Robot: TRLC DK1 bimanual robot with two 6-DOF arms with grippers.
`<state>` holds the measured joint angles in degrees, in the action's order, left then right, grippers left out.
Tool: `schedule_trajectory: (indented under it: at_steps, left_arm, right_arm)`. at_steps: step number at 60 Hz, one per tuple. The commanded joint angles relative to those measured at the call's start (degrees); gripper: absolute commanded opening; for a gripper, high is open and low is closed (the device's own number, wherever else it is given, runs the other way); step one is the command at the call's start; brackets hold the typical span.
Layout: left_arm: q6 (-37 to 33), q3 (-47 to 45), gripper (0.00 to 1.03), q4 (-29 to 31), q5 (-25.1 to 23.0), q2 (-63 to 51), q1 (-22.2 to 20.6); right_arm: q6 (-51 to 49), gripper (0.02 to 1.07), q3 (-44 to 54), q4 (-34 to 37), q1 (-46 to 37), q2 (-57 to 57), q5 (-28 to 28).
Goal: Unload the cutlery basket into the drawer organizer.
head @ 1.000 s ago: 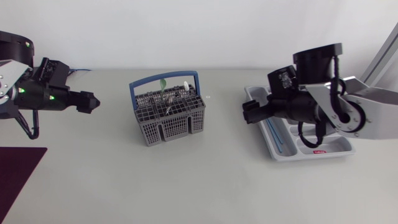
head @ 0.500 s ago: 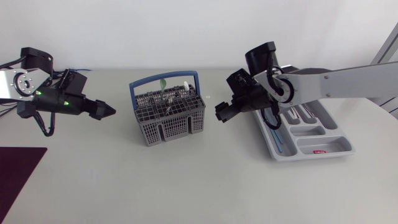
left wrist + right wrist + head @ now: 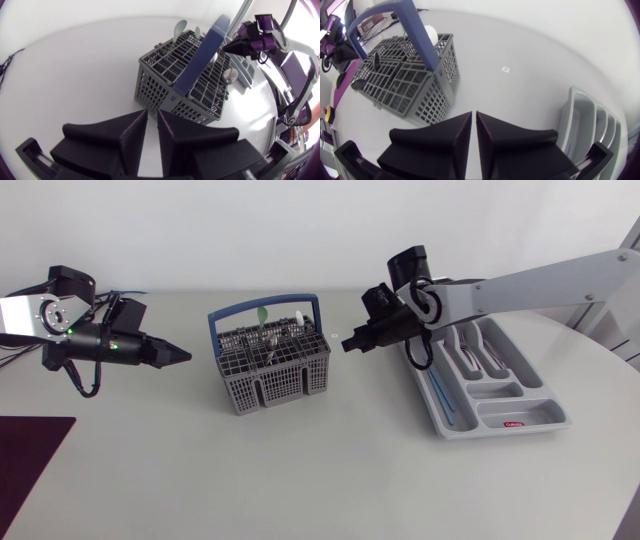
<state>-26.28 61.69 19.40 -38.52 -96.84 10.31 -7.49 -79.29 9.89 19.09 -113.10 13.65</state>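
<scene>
Head view: the grey plastic lattice cutlery basket with a blue hoop handle (image 3: 270, 370) stands mid-table between my left gripper (image 3: 183, 355) and my right gripper (image 3: 348, 343). The pale grey compartmented drawer organizer (image 3: 497, 391) lies to the basket's right.

Left wrist view: my fingers are together and empty. The spoons (image 3: 230, 75) look light, stiff and slippery, so I'd pinch an upstanding end.

Right wrist view: my fingers are together, with the basket ahead.

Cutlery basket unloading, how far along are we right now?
Done: some cutlery already lies in the drawer organizer. In hand: nothing; the left gripper and right gripper are both shut and empty, one on each side of the cutlery basket, neither touching it. Left: several pieces, spoons among them, stand in the basket, so a good part of the job seems to remain.
</scene>
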Motion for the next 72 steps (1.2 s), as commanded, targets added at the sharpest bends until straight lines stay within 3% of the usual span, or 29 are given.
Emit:
schedule_trajectory:
  at_steps: [1, 12, 22, 61, 72]
  left_arm:
    - [-2.6, 0.9, 0.16, -0.1, -0.7, -1.9, -0.9]
    - [-2.7, 1.3, 0.16, -0.1, -1.1, -2.5, -2.1]
    - [-2.6, 0.9, 0.16, 0.6, -3.1, -2.1, -3.2]
    - [-0.4, 1.1, 0.16, 0.6, -4.5, -3.2, -12.9]
    - [-0.4, 0.3, 0.16, 0.6, -4.5, -1.1, -12.4]
  right_arm:
    - [2.7, 0.08, -4.1, 1.5, 0.7, -4.0, 1.1]
    - [4.6, 0.08, -10.5, 4.8, 2.9, -8.0, 4.1]
    - [5.9, 0.08, -9.4, 5.1, 4.9, -6.9, 8.6]
    - [5.4, 0.08, 9.9, 2.2, 7.0, 9.1, 11.2]
    - [4.8, 0.08, 15.0, 1.4, 7.3, 13.1, 10.0]
